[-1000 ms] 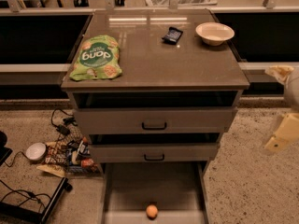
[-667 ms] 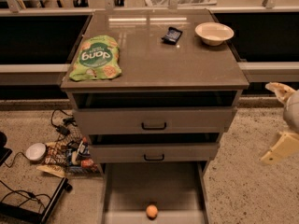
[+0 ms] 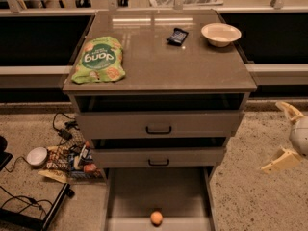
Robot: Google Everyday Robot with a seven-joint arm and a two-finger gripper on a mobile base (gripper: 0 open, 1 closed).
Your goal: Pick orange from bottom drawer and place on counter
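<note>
Counter (image 3: 192, 66): topped the cabinet (image 3: 159, 124). Bottom drawer (image 3: 139, 191): stood pulled out. Your gripper (image 3: 270, 136): hung right of the cabinet, fingers (image 3: 288, 111) spread wide, empty. Green bag (image 3: 98, 60) lettered "dong", white bowl (image 3: 221, 34), dark wrapper (image 3: 177, 35): lay on the counter. Orange (image 3: 156, 218): sat by the drawer's front edge.

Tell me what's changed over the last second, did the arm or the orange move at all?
The gripper, at the right edge beside the cabinet, has come lower and slightly left, open and holding nothing. The orange lies where it was, near the front of the open bottom drawer. The green bag, dark packet and white bowl on the counter have not moved.
</note>
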